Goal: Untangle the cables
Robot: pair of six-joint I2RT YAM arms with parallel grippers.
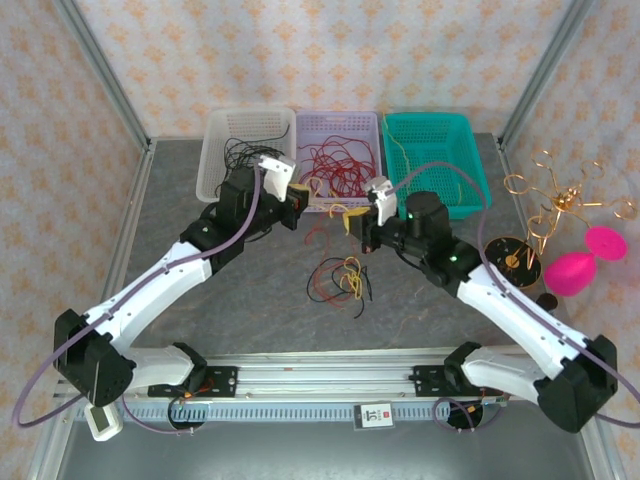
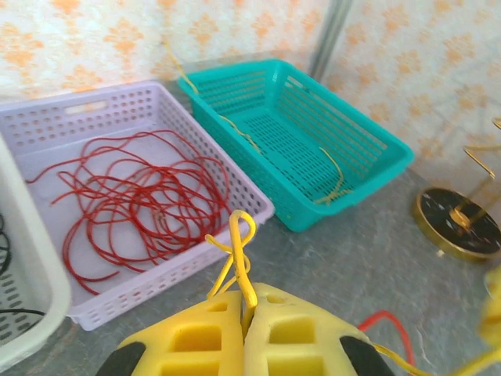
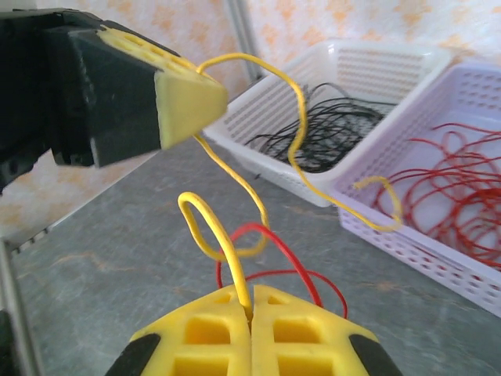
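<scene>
Grey stone-patterned table (image 1: 250, 310) under orange-printed wallpaper, with both grippers pinching one yellow cable above a loose tangle.

Along the far edge sit a white basket (image 1: 215, 150) of black wires, a lilac basket (image 1: 340, 118) of red wires and a teal basket (image 1: 470, 140). The cables (image 1: 338, 278) lie knotted on the table, just in front of and between the two grippers. The left gripper (image 2: 246, 301) is clamped on a loop of the yellow cable (image 2: 239, 243). The right gripper (image 3: 250, 309) is clamped on the same strand, and a red cable (image 3: 270, 258) curls just behind its fingertips.
</scene>
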